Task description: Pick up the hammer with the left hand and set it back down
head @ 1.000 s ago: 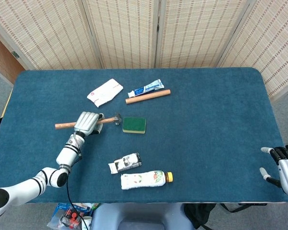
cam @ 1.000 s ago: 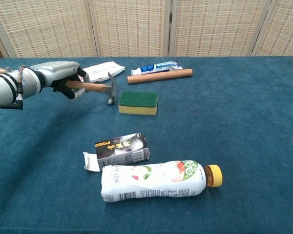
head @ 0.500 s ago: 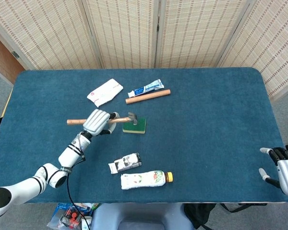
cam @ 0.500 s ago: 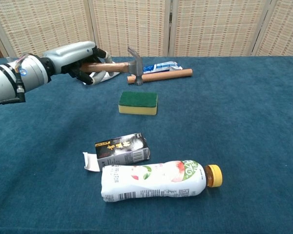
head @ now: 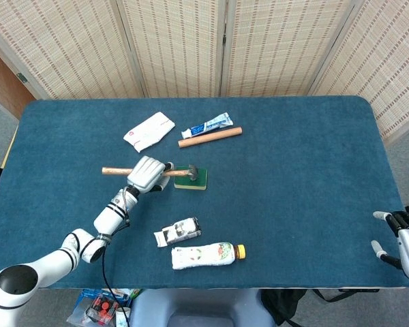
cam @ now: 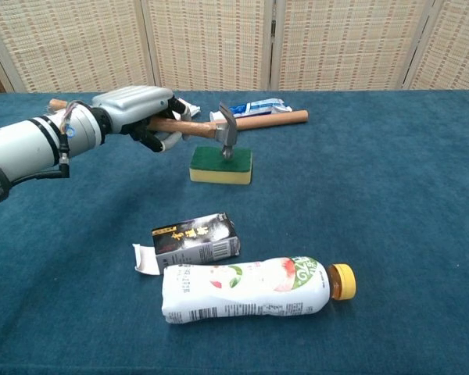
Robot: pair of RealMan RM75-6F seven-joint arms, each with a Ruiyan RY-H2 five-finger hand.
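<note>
My left hand [head: 147, 174] [cam: 141, 113] grips the wooden handle of the hammer [head: 178, 172] [cam: 200, 129] near its middle. The hammer is held level above the table, its metal head [cam: 227, 130] pointing down over the green-and-yellow sponge [head: 193, 180] [cam: 221, 165]. Whether the head touches the sponge I cannot tell. The handle's free end [head: 112, 171] sticks out to the left of the hand. My right hand [head: 405, 238] sits at the table's near right corner, fingers spread, holding nothing.
A white packet [head: 148, 131], a toothpaste tube [head: 208, 125] and a wooden rod [head: 210, 137] lie behind the sponge. Nearer me lie a small dark box [cam: 194, 238] with an open flap and a bottle [cam: 250, 287] on its side with a yellow cap.
My left hand has carried the hammer up and to the right, from beside the sponge to over it. The right hand has barely moved.
</note>
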